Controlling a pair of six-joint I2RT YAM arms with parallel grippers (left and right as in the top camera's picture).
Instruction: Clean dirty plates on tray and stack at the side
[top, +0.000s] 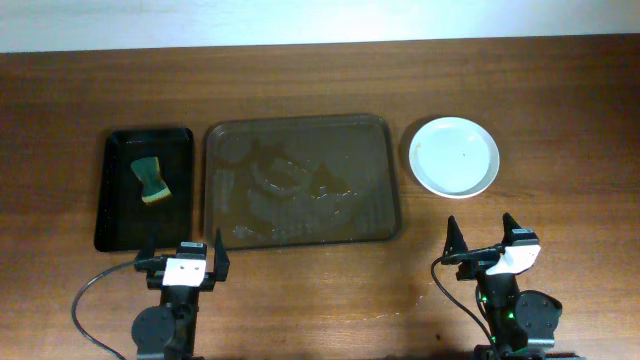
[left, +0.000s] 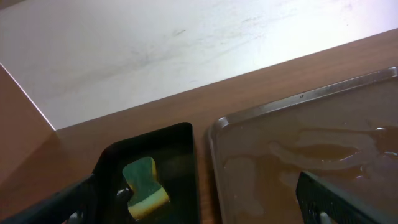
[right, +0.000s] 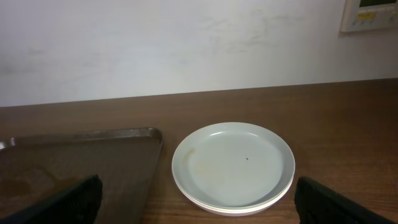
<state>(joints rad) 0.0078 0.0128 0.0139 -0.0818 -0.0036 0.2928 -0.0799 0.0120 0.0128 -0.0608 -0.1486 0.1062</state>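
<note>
A large metal tray (top: 380, 180) sits mid-table, wet and smeared, with no plates on it; it also shows in the left wrist view (left: 261, 118) and the right wrist view (right: 124, 134). A stack of white plates (top: 455, 156) stands on the table right of the tray, also in the right wrist view (right: 233, 165). A green and yellow sponge (top: 151, 181) lies in a small black tray (top: 115, 215), also in the left wrist view (left: 145, 186). My left gripper (top: 184, 258) is open and empty near the front edge. My right gripper (top: 487, 242) is open and empty, in front of the plates.
The black tray (left: 186, 134) lies just left of the metal tray with a narrow gap of wooden table between them. A pale wall runs along the table's far edge.
</note>
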